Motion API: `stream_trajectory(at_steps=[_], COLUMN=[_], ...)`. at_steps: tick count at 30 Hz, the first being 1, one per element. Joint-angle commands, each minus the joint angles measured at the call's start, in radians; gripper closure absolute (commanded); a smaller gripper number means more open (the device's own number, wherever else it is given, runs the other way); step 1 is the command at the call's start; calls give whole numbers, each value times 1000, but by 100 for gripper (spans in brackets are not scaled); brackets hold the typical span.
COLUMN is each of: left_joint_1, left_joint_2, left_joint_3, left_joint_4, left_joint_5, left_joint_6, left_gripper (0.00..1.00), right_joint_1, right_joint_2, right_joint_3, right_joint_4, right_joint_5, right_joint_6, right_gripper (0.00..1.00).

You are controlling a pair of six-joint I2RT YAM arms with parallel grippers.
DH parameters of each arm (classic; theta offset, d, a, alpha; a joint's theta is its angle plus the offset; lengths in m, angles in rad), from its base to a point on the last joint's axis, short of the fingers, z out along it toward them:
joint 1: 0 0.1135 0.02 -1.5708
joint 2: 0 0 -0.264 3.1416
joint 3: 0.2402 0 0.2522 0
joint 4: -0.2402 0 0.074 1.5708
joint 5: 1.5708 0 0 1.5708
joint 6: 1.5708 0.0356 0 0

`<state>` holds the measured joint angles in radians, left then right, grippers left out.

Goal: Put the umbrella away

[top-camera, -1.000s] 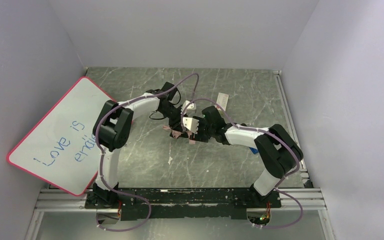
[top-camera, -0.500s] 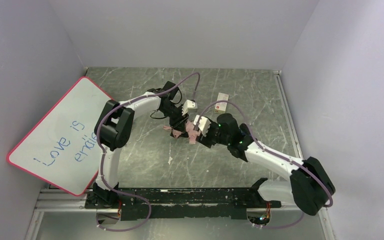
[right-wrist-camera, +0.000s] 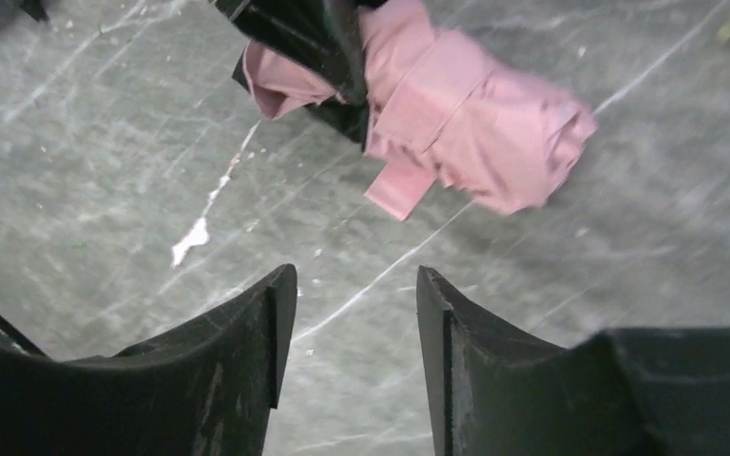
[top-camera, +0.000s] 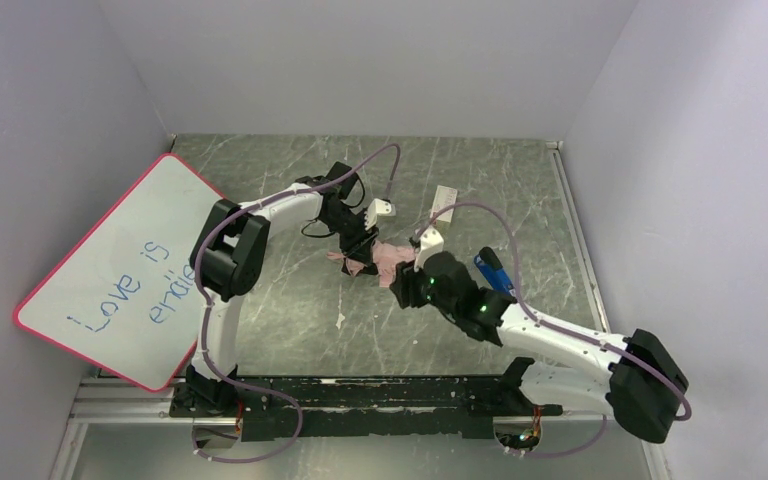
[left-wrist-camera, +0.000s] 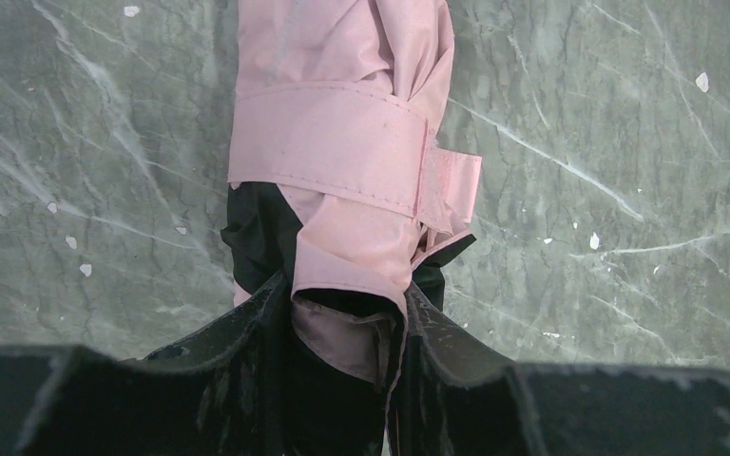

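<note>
The umbrella (top-camera: 391, 259) lies folded on the marble table top, a pale pink bundle with black fabric showing at one end. A pink strap (left-wrist-camera: 333, 144) is wrapped around it. My left gripper (left-wrist-camera: 347, 309) is shut on the umbrella's near end, with pink and black fabric pinched between its jaws; from above the left gripper (top-camera: 362, 244) sits at the bundle's left end. My right gripper (right-wrist-camera: 356, 285) stands open over bare table, a short way back from the umbrella (right-wrist-camera: 480, 119), with nothing between its fingers. Seen from above, the right gripper (top-camera: 404, 288) is just near-right of the bundle.
A pink-framed whiteboard (top-camera: 110, 270) with blue writing leans against the left wall. A small white box (top-camera: 446, 196) lies behind the umbrella, and a blue object (top-camera: 493, 272) lies beside the right arm. Walls close in the table on three sides.
The right arm has drawn back from the umbrella toward the near right, its elbow swinging low and its jaws narrowing a little. The left gripper has kept its hold.
</note>
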<state>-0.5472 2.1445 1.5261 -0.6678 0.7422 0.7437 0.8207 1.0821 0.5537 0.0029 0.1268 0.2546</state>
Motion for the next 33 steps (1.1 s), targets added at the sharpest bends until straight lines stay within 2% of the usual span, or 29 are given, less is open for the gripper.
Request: stream_trajectory(at_steps=[1, 4, 11, 21, 33], left_joint_1=[-51, -57, -62, -62, -62], left_joint_2=[192, 190, 193, 194, 195], left_joint_3=[-93, -103, -108, -109, -109], left_joint_4=[-61, -54, -55, -50, -47], left_joint_5=[-275, -296, -316, -320, -323], left_joint_6=[-18, -18, -11, -16, -17], left_gripper=[78, 78, 77, 78, 78], right_joint_1=[135, 170, 226, 234, 230], right_joint_2=[-3, 102, 371, 550, 709], right_joint_3=[-66, -34, 119, 213, 284], right_joint_4=[52, 23, -42, -47, -106], right_joint_5=[333, 428, 494, 569, 608], right_joint_6=[372, 472, 495, 494, 505], right_gripper=[45, 41, 34, 31, 34])
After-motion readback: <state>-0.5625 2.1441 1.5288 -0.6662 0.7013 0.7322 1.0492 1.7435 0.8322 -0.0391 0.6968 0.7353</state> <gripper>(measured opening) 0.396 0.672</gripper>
